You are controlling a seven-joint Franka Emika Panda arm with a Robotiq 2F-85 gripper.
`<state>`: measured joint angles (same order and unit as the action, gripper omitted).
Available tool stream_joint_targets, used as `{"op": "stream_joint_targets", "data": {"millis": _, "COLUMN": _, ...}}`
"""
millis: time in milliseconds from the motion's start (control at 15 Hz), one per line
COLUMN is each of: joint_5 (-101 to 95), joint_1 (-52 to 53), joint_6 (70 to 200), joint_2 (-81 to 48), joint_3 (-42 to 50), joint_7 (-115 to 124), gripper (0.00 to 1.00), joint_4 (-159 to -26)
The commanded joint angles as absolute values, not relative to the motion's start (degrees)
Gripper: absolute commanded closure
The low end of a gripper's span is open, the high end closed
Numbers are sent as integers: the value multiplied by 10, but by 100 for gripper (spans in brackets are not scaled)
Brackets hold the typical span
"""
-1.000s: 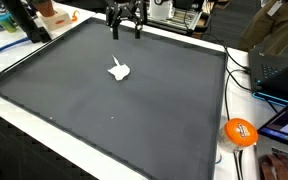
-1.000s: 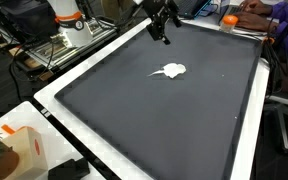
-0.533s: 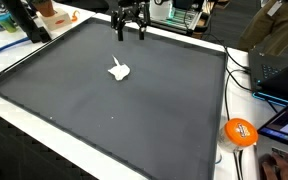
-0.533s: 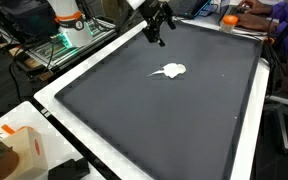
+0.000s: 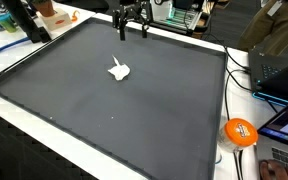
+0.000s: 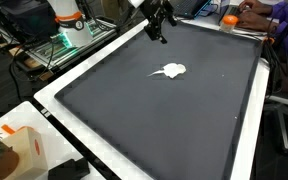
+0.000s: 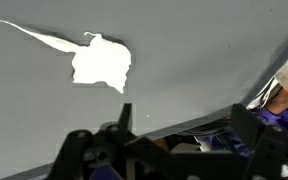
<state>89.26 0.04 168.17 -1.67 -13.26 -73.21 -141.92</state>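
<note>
A dark mat [image 5: 134, 115] covers nearly all of the white-edged worktop [image 6: 52, 98]. Over the mat's far edge hangs the tool [image 5: 132, 33], its jaws spread wide and holding nothing. A small white scrap [image 5: 119, 70] lies flat at mid-mat, well apart from the tool and lower than its fingertips.

No readable text anywhere except a number 2 on the white robot base.

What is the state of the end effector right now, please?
End effector: open, holding nothing; it hangs above the dark mat, apart from the small white object.
</note>
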Motion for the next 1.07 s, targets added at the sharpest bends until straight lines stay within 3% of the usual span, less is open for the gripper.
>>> {"op": "stream_joint_targets", "data": {"millis": 0, "joint_5": 955, "joint_1": -5, "joint_6": 1669, "joint_2": -8, "joint_3": -128, "joint_7": -804, "gripper": 0, "joint_4": -1424}}
{"op": "stream_joint_targets", "data": {"millis": 533, "joint_5": 1072, "joint_1": -8, "joint_6": 1664, "joint_2": -26, "joint_3": -119, "joint_7": -942, "gripper": 0, "joint_4": -1406}}
{"op": "stream_joint_targets", "data": {"millis": 1000, "joint_5": 1118, "joint_1": -20, "joint_6": 1574, "joint_2": -67, "joint_3": -100, "joint_7": -1045, "gripper": 0, "joint_4": -1394}}
